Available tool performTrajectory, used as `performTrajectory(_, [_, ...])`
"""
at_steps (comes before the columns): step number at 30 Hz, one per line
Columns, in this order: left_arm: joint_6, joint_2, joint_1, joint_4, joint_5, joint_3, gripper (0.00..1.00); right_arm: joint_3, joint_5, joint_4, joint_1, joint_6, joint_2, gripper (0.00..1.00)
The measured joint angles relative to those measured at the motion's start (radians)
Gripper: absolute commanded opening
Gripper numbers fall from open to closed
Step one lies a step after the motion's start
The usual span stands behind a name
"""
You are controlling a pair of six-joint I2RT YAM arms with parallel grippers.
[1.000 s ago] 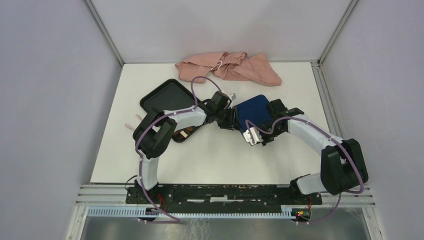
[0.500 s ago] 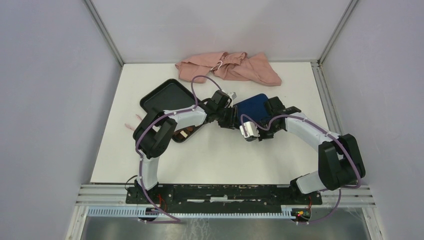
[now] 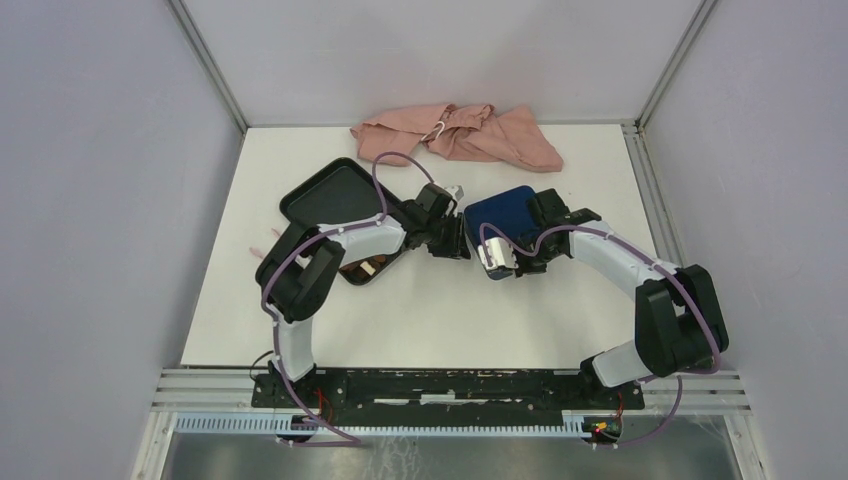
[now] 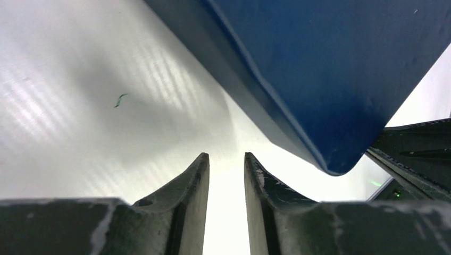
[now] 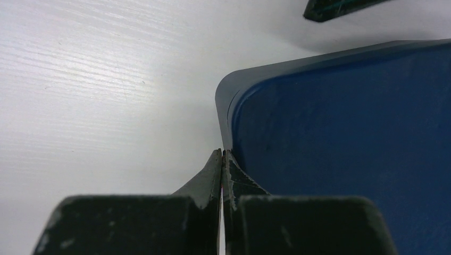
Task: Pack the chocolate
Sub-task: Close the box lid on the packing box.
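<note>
A dark blue box [image 3: 505, 212] lies closed in the middle of the table, between my two grippers. My left gripper [image 3: 460, 238] sits just left of it, its jaws a narrow gap apart with only bare table between them [image 4: 226, 155]; a corner of the box [image 4: 330, 79] hangs to the upper right in the left wrist view. My right gripper [image 5: 222, 151] is shut with nothing in it, its tips against a rounded corner of the box [image 5: 340, 138]. A few brown pieces of chocolate [image 3: 366, 268] show in the near end of the black tray [image 3: 325, 195], mostly hidden by my left arm.
A crumpled pink cloth [image 3: 460, 135] lies along the back edge of the table. Grey walls and metal rails close in both sides. A small pink scrap [image 3: 262, 246] lies left of the left arm.
The right gripper has shifted slightly toward the back of the table. The left gripper has drawn back slightly to the left. Both keep the same jaw state.
</note>
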Motion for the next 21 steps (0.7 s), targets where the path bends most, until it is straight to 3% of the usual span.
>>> performTrajectory(4, [0.004,-0.059,0.008,-0.011,-0.039,-0.042,0.28,0.004,0.003,-0.003,0.000,0.003,0.002,0.01])
performTrajectory(12, [0.005,-0.070,0.014,-0.016,-0.050,-0.037,0.26,0.007,0.005,-0.005,0.000,0.005,0.014,0.01])
performTrajectory(21, [0.009,0.098,0.012,-0.098,-0.043,0.190,0.25,0.009,0.004,-0.007,0.000,0.007,0.014,0.02])
